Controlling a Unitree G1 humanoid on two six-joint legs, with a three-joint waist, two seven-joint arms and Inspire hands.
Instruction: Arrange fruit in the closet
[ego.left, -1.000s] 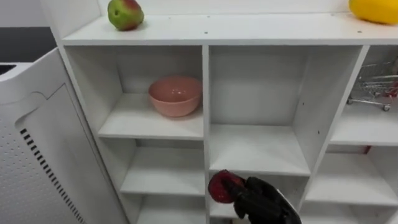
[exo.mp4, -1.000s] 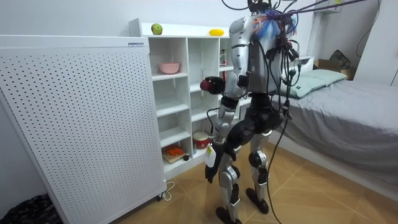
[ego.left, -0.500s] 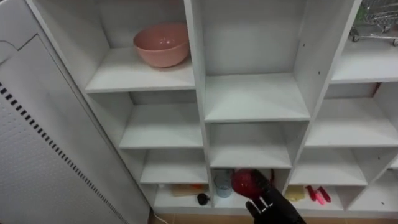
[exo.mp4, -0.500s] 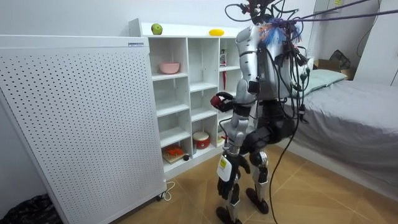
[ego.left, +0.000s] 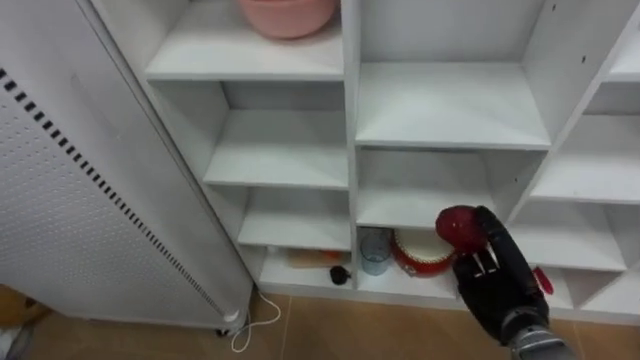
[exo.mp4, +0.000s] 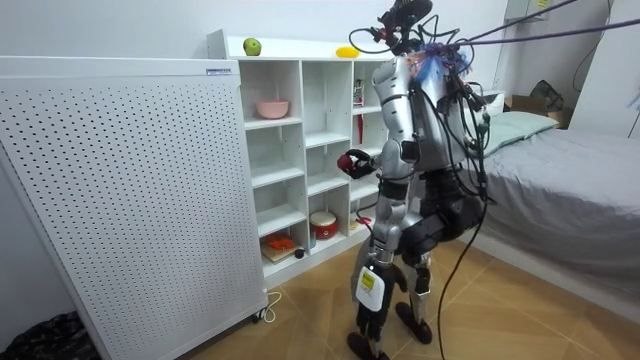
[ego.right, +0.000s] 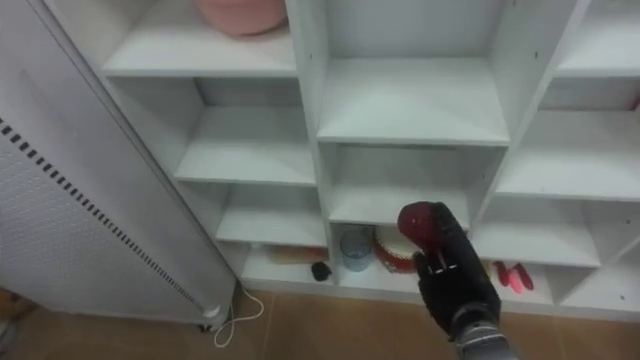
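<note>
A small label (exo.mp4: 222, 71) at the top corner of the perforated white panel (ego.left: 70, 180) carries print too small to read. The right hand (ego.left: 495, 285) curls round a red fruit (ego.left: 455, 228), held before the lower shelves of the white closet (ego.left: 350, 130), above the wooden floor (ego.left: 380, 335). The left hand (exo.mp4: 370, 295) hangs beside the leg.

Right hand (ego.left: 495, 285) with red fruit (ego.left: 455, 228) has lowered.

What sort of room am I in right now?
Probably a bedroom: a grey bed with a pillow beside the robot, and a white cubby shelf holding a pink bowl.
</note>
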